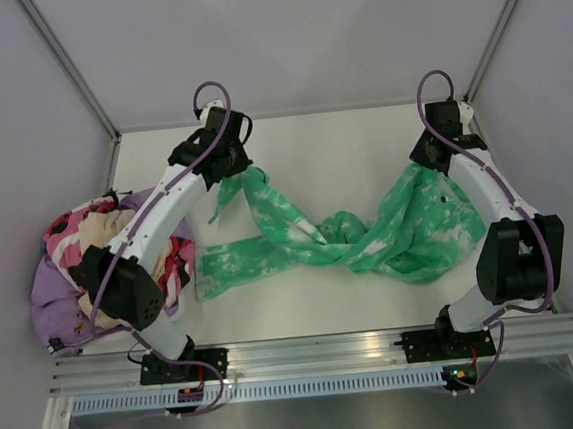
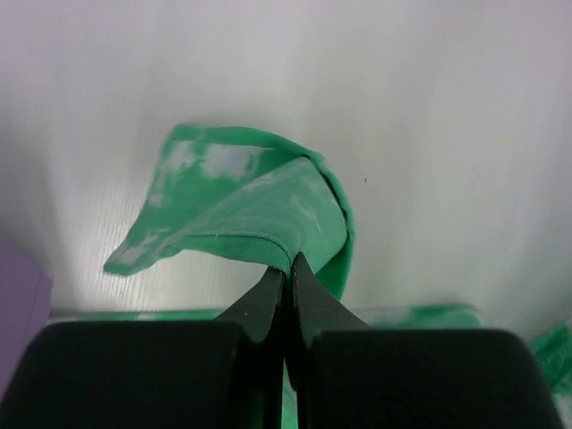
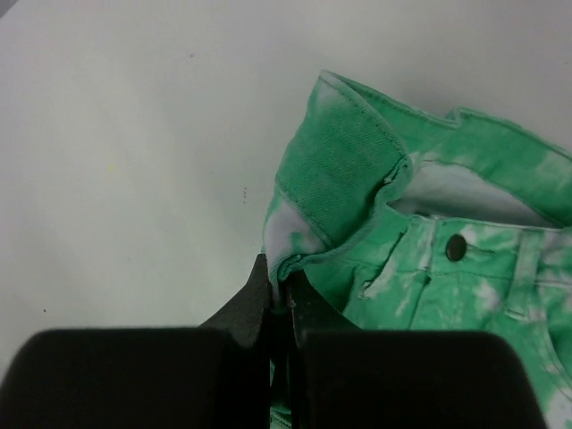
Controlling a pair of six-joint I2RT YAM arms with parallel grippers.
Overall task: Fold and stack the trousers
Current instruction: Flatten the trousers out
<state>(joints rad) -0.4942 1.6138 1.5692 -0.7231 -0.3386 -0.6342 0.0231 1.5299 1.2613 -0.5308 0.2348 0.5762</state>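
Early stage: nothing is folded yet. The trousers (image 1: 348, 234) lie twisted across the table (image 1: 330, 140), legs crossing in the middle. The left gripper (image 2: 286, 264) has its jaws clamped on a leg hem, and the right gripper (image 3: 277, 273) is clamped on the waistband corner, near the button (image 3: 456, 247). Left to do: untwist, spread flat, fold, then stack, prob. by the clothes pile (image 1: 65, 259) on the left.

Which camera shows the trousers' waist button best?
Right wrist: the dark button sits close and sharp on the waistband. Top external shows at most a tiny dark speck there. Left wrist shows only a leg hem, with no button.
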